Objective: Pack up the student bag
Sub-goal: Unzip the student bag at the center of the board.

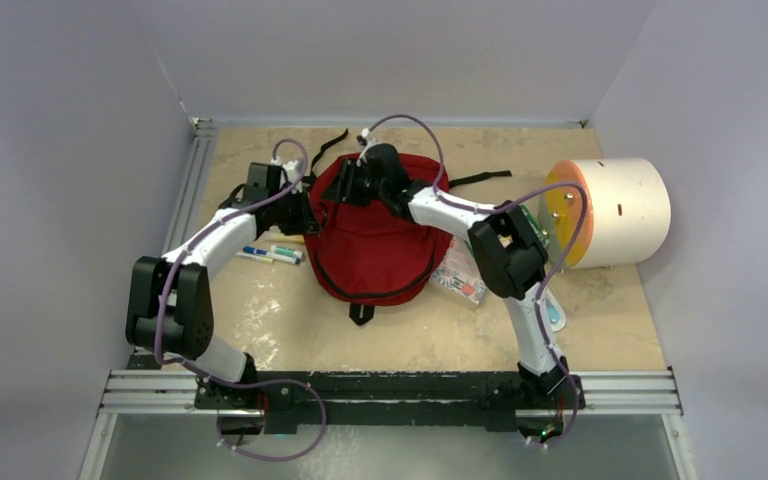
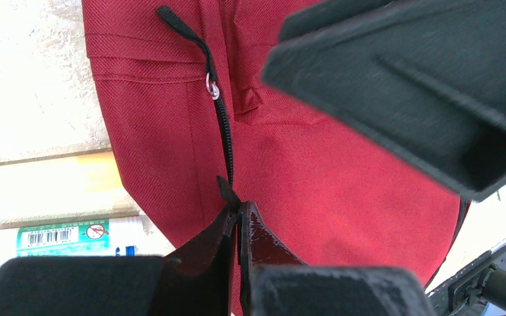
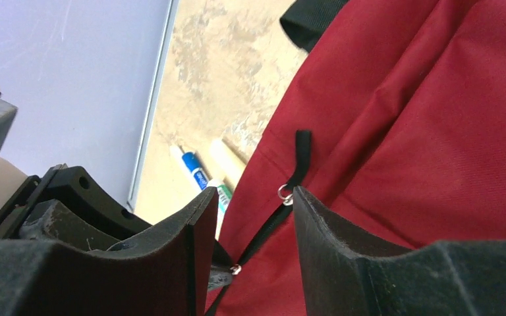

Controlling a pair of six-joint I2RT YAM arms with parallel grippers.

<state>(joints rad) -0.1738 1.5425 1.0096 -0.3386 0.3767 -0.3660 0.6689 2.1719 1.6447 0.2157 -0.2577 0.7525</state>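
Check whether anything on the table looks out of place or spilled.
Nothing looks spilled or damaged. The bag lies flat and zipped shut, with pens loose to its left and a packet beside its right edge, none packed yet.

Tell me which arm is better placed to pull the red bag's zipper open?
Probably right: the right tool, open, sits astride the zipper pull. The left tool is shut on the student bag's zipper.

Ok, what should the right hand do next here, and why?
Probably close on the zipper pull. The right hand stands open around the pull's ring, while the left hand is shut on the bag at the end of the zip, bracing it.
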